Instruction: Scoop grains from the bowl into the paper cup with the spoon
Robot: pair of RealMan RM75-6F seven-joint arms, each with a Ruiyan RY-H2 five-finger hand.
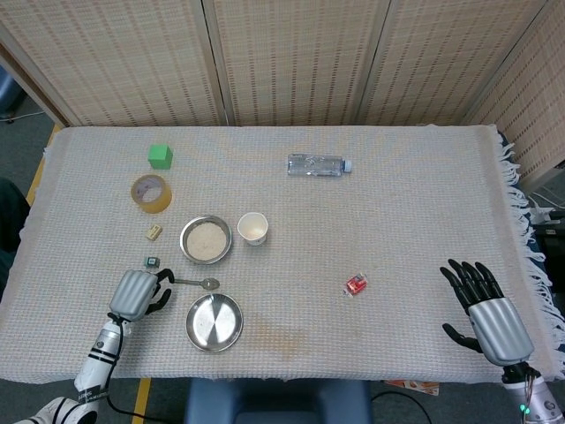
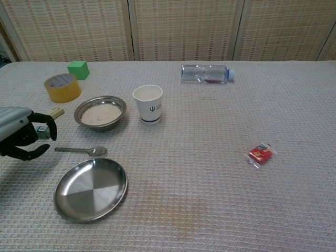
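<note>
A metal bowl of pale grains (image 1: 206, 239) (image 2: 100, 112) sits left of centre, with a white paper cup (image 1: 252, 228) (image 2: 148, 104) upright just to its right. A metal spoon (image 1: 196, 283) (image 2: 81, 150) lies flat on the cloth in front of the bowl, handle pointing left. My left hand (image 1: 138, 294) (image 2: 20, 138) hovers just left of the spoon's handle end, fingers curled apart around nothing. My right hand (image 1: 487, 307) hovers open at the table's right front corner, far from everything.
An empty steel plate (image 1: 214, 321) (image 2: 91, 188) lies in front of the spoon. A tape roll (image 1: 151, 193), green cube (image 1: 160, 156), small eraser (image 1: 154, 232) and tiny dark block (image 1: 151, 261) stand left of the bowl. A water bottle (image 1: 318, 164) lies at the back, a red packet (image 1: 356, 284) at centre right.
</note>
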